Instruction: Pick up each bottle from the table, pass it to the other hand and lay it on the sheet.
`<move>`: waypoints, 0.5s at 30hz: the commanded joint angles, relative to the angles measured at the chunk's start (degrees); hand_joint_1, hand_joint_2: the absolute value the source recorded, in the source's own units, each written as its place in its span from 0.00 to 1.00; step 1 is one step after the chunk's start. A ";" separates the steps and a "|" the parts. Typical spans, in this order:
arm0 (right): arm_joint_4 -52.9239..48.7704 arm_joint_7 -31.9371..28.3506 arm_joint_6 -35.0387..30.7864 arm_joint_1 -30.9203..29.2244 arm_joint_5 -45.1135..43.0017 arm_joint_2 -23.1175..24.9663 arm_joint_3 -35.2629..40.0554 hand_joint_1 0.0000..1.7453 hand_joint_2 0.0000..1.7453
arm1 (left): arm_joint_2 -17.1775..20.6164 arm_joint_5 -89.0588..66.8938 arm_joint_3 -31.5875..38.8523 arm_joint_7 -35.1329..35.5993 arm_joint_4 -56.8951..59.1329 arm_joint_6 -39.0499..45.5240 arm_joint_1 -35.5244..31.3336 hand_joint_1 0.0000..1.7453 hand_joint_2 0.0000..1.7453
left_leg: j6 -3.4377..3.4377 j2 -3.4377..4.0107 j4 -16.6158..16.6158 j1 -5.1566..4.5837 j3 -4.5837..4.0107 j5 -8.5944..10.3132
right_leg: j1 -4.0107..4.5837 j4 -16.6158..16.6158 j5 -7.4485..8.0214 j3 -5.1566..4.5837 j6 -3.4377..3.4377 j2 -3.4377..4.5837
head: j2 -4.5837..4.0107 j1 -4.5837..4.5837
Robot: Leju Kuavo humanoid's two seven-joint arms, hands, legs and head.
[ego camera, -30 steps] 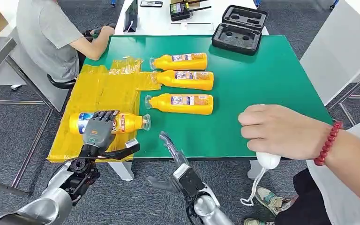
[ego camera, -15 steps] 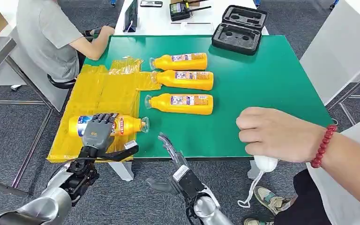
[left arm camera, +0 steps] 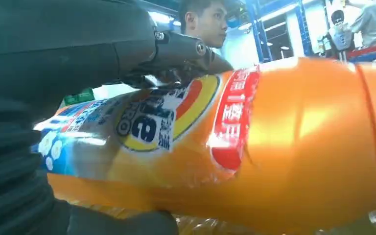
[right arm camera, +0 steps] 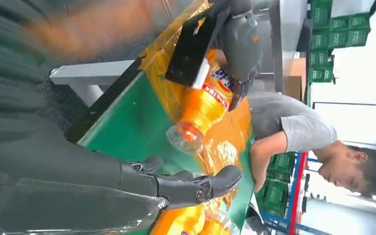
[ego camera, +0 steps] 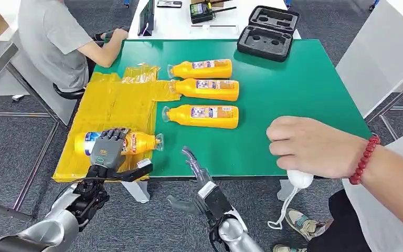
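Orange bottle [ego camera: 136, 142] lies on the yellow sheet [ego camera: 115, 105], left hand's [ego camera: 106, 149] fingers [ego camera: 116, 133] wrapped around it.

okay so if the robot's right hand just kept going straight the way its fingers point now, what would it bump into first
Probably bare green table first. The right hand, open at the near edge, points up and slightly left across it. Further along lies the nearest orange bottle off the sheet, though depth is unclear.

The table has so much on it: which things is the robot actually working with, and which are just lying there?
Part of the job:
- bottle held by the left hand, over the yellow sheet
- three bottles waiting on the green table
- right hand, empty

Just lying about:
- black foam case
- a person's hand on a white mouse
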 commanded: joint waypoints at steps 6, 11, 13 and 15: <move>1.51 0.17 -2.52 -2.63 -0.46 -2.39 5.01 0.00 1.00 | 0.27 -0.36 0.88 0.50 3.84 2.59 -1.58 0.00 1.00 | -0.11 0.08 0.02 0.10 0.18 -0.08 | 0.11 -0.05 -0.03 0.20 -0.11 0.06 | 0.00 0.00; 1.38 0.17 -3.28 -2.56 -0.39 -2.56 5.49 0.00 1.00 | -0.04 -0.36 0.14 0.40 3.99 1.72 -2.60 0.00 1.00 | -0.12 0.04 0.01 0.12 0.19 -0.08 | 0.12 -0.06 -0.04 0.23 -0.12 0.03 | 0.00 0.00; 1.26 0.17 -3.45 -2.55 -0.32 -2.56 5.60 0.00 1.00 | 0.01 -0.36 -0.17 0.48 3.98 1.74 -2.67 0.00 1.00 | -0.09 0.03 0.03 0.08 0.10 -0.05 | 0.08 -0.03 -0.02 0.13 -0.08 0.02 | 0.00 0.00; 1.11 0.17 -4.07 -2.45 0.12 -2.47 5.83 0.00 1.00 | -0.13 -0.36 -0.20 0.20 3.82 2.32 -2.66 0.00 1.00 | -0.10 0.02 0.04 0.09 0.12 -0.06 | 0.10 -0.02 -0.03 0.15 -0.10 0.01 | 0.00 0.00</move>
